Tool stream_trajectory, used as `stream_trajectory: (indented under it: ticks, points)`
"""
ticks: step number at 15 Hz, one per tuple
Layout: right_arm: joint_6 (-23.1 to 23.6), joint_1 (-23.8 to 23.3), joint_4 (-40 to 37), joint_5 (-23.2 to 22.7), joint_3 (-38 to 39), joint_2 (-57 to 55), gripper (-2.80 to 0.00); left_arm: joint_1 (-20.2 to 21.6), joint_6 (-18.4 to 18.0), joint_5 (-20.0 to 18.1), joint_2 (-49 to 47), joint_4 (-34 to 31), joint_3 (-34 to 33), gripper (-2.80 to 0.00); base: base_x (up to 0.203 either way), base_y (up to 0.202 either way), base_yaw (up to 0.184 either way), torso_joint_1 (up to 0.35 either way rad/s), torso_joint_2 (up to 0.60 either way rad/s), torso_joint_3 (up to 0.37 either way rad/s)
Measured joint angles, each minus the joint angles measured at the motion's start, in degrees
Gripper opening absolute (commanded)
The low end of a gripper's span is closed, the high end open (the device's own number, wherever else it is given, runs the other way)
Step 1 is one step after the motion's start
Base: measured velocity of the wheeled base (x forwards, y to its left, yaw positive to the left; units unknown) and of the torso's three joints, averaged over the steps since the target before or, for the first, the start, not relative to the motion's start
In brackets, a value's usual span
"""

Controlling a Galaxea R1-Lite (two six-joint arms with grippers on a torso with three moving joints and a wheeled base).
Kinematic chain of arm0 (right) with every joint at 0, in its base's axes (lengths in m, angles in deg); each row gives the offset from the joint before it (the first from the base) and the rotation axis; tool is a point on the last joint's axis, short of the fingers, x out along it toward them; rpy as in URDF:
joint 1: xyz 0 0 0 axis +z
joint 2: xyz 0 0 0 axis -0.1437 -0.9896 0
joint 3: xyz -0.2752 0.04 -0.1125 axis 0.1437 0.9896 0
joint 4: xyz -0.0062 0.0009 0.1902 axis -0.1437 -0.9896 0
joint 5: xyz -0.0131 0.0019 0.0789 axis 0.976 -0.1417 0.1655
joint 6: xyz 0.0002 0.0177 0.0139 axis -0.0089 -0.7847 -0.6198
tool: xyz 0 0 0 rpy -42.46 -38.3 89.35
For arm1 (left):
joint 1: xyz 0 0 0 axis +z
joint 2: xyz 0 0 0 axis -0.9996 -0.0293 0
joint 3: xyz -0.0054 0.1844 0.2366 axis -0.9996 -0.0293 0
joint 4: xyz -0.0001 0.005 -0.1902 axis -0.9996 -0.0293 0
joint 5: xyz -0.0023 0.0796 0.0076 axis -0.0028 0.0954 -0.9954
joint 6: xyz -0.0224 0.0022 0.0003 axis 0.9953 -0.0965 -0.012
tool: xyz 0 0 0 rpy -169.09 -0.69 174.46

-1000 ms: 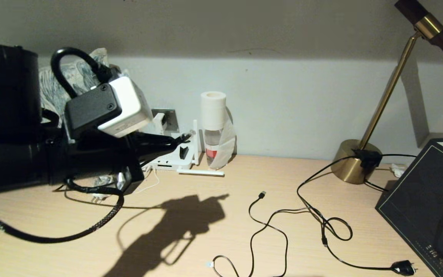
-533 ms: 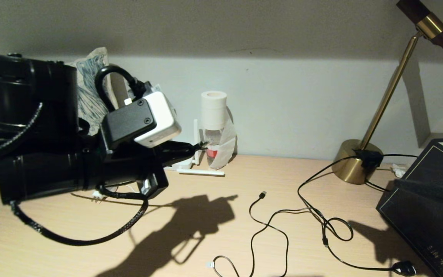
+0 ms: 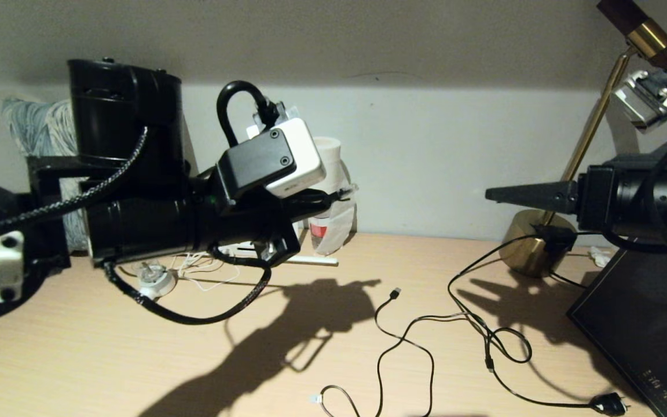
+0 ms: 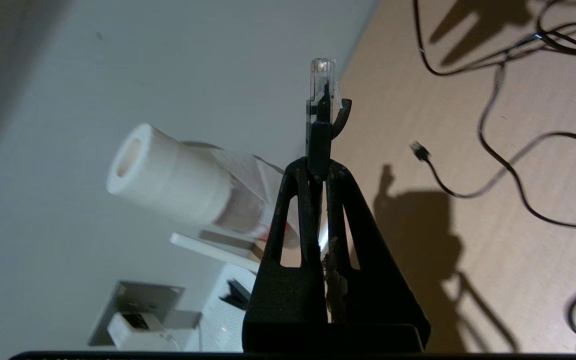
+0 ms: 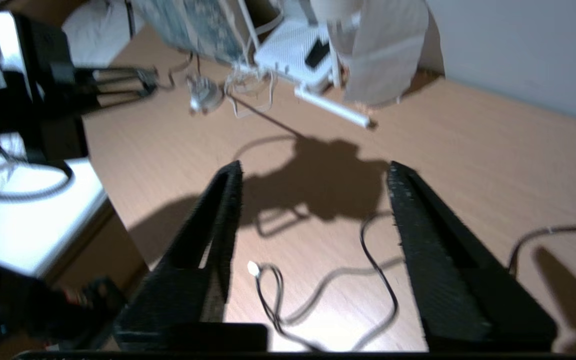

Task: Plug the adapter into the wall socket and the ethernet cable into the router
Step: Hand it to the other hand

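Where pinched, ethernet cable (image 4: 318, 135) shows clear connector

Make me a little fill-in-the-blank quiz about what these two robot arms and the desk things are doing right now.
1. The left gripper is shut on the clear clip connector of the black ethernet cable, held in the ____.
2. The right gripper hangs over the wooden desk with its jaws ____.
3. The small white boxy adapter sits at the grey wall ____.

Missing words: air; open; socket
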State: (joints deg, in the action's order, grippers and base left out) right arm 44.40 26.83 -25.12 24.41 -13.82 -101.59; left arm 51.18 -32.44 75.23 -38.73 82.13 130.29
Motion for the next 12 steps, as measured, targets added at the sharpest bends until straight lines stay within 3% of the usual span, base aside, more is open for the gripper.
stream_trajectory:
  ticks: [3,6,9,12]
  points:
    - [-2.56,3.07,0.09,5.33,-6.34,-2.77,0.0,-0.28,-3.5,-0.53,-1.98,0.25,4.44,-2.8,0.0,0.0,0.0,0.0,0.0,0.0]
    - [-0.52,5.85,0.12,5.71,-8.4,-4.37,0.0,-0.32,-8.83,-4.81,-3.61,0.72,6.75,-2.8,0.0,0.0,0.0,0.0,0.0,0.0]
    - [3.57,6.7,0.12,5.69,-8.05,-5.38,0.0,-0.43,-9.96,-7.46,-5.11,1.79,8.0,-2.8,0.0,0.0,0.0,0.0,0.0,0.0]
    - [4.73,8.14,0.12,5.63,-7.36,-5.6,0.0,-1.18,-11.53,-9.53,-5.82,2.09,8.21,-2.8,0.0,0.0,0.0,0.0,0.0,0.0]
